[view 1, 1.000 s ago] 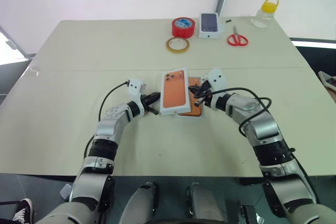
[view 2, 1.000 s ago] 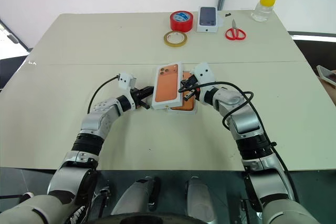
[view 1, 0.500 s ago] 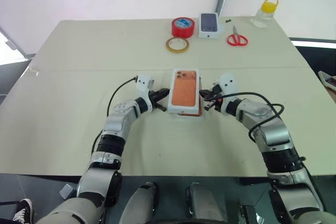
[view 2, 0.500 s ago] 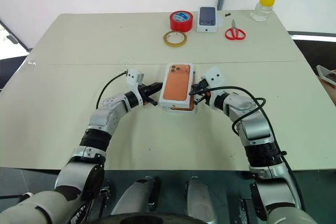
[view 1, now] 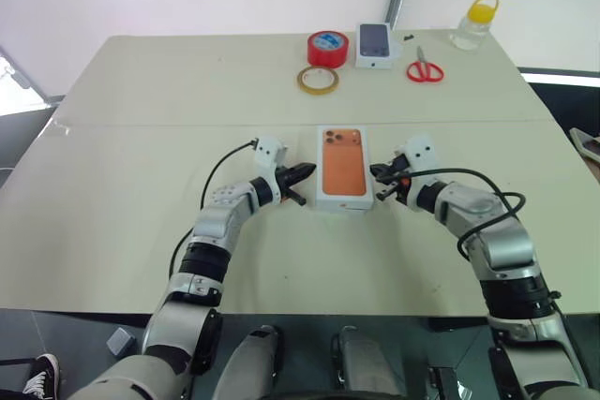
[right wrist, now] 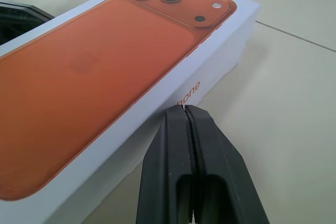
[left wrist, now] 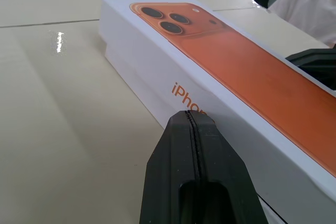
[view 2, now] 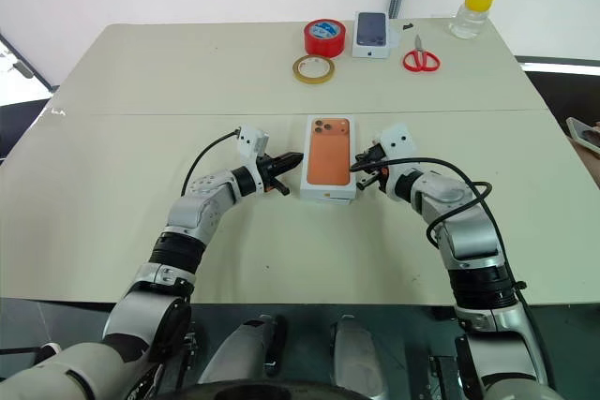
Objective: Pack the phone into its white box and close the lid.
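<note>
Lid [view 1: 343,168] with orange phone picture sitting on the white box [left wrist: 131,72] at table [view 1: 141,100] centre, left gripper [view 1: 306,172] pinched shut, empty, at its left side, right gripper [view 1: 378,172] likewise at its right side

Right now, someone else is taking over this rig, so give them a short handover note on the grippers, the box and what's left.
Left gripper: shut, holding nothing, tips at the box's left side.
Right gripper: shut, holding nothing, tips at the box's right side.
The lid, printed with an orange phone picture, sits on the white box at mid-table; the phone itself is hidden.
Done: lid placed over the box.
Left: check the lid is fully seated; a strip of the box shows beneath it.
</note>
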`<state>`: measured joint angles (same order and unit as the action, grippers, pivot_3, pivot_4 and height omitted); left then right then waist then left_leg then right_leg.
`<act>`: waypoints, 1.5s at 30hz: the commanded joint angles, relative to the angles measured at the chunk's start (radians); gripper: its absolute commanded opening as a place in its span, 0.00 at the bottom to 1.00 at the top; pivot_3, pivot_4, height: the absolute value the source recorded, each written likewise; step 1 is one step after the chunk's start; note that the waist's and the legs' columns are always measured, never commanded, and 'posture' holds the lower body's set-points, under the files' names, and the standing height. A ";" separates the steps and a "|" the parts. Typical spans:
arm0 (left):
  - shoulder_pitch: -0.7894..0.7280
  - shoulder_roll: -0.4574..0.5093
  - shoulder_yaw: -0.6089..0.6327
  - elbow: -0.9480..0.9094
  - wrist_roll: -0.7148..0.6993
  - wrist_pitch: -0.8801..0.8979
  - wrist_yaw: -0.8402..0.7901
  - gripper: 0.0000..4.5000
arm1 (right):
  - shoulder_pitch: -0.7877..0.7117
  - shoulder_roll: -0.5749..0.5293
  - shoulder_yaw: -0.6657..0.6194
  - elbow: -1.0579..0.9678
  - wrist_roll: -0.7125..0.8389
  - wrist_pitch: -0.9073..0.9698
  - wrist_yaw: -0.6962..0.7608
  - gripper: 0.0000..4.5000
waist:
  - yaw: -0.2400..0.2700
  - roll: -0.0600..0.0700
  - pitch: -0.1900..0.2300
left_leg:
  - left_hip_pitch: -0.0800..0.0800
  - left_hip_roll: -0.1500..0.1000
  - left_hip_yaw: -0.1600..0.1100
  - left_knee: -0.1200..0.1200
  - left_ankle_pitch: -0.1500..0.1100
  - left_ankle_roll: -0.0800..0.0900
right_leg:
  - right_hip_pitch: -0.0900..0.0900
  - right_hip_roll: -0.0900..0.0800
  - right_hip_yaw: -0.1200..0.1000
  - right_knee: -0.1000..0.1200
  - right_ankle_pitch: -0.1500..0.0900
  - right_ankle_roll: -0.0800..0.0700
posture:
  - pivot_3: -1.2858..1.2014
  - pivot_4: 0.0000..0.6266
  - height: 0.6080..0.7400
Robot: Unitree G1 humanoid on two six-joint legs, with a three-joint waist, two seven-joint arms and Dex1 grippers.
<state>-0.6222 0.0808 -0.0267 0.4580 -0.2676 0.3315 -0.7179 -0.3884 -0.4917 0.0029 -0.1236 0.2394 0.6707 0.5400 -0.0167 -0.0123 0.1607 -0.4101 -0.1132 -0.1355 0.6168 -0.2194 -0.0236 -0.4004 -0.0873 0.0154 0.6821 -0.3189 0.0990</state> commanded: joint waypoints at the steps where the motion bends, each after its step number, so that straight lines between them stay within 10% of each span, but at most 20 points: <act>1: -0.002 -0.014 -0.043 -0.062 -0.001 0.003 -0.027 0.00 | -0.002 0.010 -0.002 -0.070 0.018 -0.002 0.002 0.01 | 0.000 0.000 0.000 | 0.000 0.000 0.000 0.000 0.000 0.000 | 0.000 0.000 0.000 0.000 0.000 0.000 | 0.52 0.24 1.00; 45: 0.012 0.013 0.007 -0.044 0.013 0.009 0.039 0.00 | -0.005 0.012 0.032 -0.034 -0.032 -0.019 0.007 0.01 | 0.000 0.000 0.000 | 0.000 0.000 0.000 0.000 0.001 -0.001 | 0.000 0.000 0.000 0.000 0.000 0.000 | 0.52 0.24 1.00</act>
<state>-0.6025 0.0879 -0.0233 0.4306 -0.2508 0.3576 -0.6816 -0.3899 -0.4761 0.0372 -0.1333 0.2084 0.6698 0.5446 -0.0170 -0.0123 0.1606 -0.4100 -0.1132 -0.1354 0.6173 -0.2188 -0.0247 -0.4004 -0.0871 0.0154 0.6823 -0.3189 0.0990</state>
